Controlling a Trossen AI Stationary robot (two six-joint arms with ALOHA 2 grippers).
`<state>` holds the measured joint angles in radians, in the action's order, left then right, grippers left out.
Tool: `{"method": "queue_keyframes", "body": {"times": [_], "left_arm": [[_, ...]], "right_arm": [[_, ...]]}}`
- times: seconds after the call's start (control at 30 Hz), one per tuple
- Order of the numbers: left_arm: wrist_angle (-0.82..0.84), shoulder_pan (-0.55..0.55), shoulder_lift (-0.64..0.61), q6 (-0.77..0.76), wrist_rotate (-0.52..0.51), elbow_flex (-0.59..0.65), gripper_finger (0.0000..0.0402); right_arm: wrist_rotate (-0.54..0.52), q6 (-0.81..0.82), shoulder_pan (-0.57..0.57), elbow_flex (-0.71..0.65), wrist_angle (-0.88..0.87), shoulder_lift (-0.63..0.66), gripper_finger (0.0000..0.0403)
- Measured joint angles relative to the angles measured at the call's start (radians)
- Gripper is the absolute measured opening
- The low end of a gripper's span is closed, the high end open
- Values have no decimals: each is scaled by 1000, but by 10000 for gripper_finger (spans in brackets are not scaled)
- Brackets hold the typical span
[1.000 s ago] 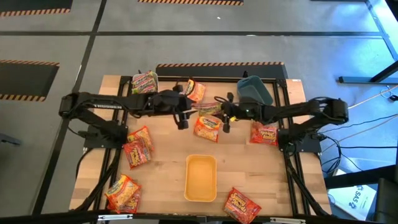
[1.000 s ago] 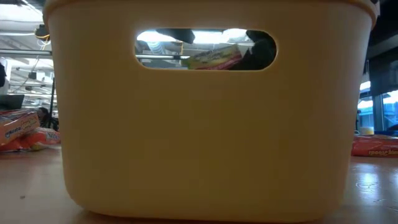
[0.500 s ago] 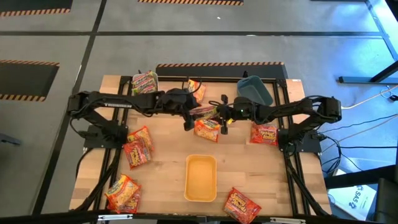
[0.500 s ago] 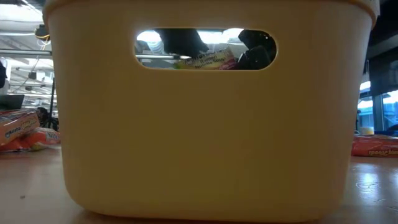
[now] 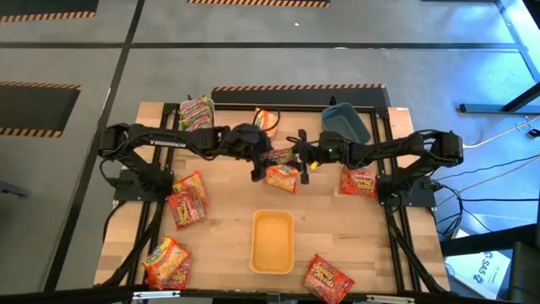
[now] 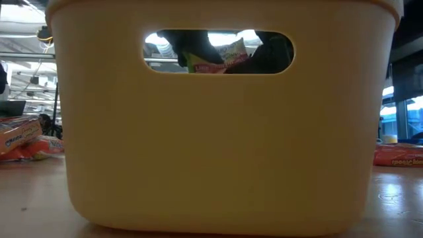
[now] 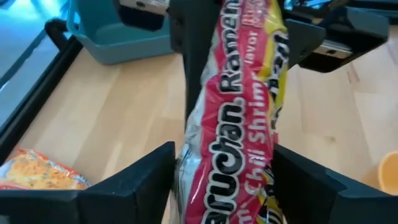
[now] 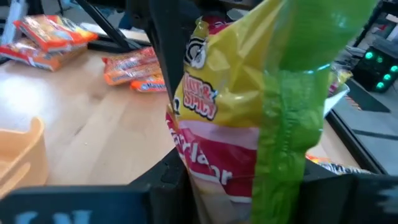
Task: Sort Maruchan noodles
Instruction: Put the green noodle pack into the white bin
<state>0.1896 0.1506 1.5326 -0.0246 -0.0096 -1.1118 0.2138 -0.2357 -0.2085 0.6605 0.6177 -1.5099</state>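
Held packet: a green-pink Maruchan chili shrimp packet (image 5: 281, 155) hangs in the air between the two arms, above the surface and up-table from the yellow bin (image 5: 272, 241); it also shows through the bin's handle slot in the low view (image 6: 221, 58).
Right gripper (image 5: 302, 154): jaws narrow, pinched on the held packet's right end; the wrist view shows its green and yellow edge (image 8: 261, 112) right in front of the camera.
Left gripper (image 5: 256, 159): at the packet's left end, jaws set wide on either side of it (image 7: 236, 118); whether the pads press on the wrapper I cannot tell.
Orange-yellow packet under the handover (image 5: 282, 176): lies flat on the surface just below the held packet, between it and the yellow bin.
Packet at the back (image 5: 266, 120): orange-yellow, on the surface farther from the yellow bin than the grippers.
Green-pink packet in white bin (image 5: 196, 111): far left of the yellow bin, at the back edge.
Blue bin (image 5: 345, 123): back right of the yellow bin, beside the right arm.
Red packet under right arm (image 5: 359, 181): right of the yellow bin, up-table.
Left group: two packets (image 5: 186, 199) overlap to the left of the yellow bin; two more overlap near the front left corner.
Front red packet (image 5: 327, 279): just right of the yellow bin's near end.
Yellow bin, low view (image 6: 218, 152): fills nearly the whole picture.
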Motion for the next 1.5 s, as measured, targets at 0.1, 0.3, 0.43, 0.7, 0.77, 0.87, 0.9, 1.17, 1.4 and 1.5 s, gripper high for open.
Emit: {"method": "queue_keyframes", "body": {"times": [0.1,0.3,0.43,0.7,0.77,0.87,0.9,1.17,1.4,1.5], "left_arm": [[-1,-2,1,0,1,0,200],[-5,-12,0,9,6,0,123],[11,-19,1,16,-12,0,118],[77,-21,-33,34,-72,1,118],[135,-21,-59,34,-106,1,118],[176,-20,-96,34,-144,2,118],[212,-20,-113,34,-164,2,118],[548,28,-259,-26,-384,0,118],[836,197,-282,-90,-458,0,118],[873,277,-266,-83,-428,0,118]], "right_arm": [[26,6,0,0,-2,0,125],[60,45,0,0,16,0,157],[57,53,-1,0,24,0,212],[-38,49,-2,2,-75,89,293],[-52,66,-2,2,-143,145,299],[-67,96,-2,1,-243,221,299],[-76,97,-2,0,-258,236,299],[-190,59,-2,1,-392,292,294],[-222,51,-2,1,-409,294,293],[-223,51,-2,1,-409,294,293]]}}
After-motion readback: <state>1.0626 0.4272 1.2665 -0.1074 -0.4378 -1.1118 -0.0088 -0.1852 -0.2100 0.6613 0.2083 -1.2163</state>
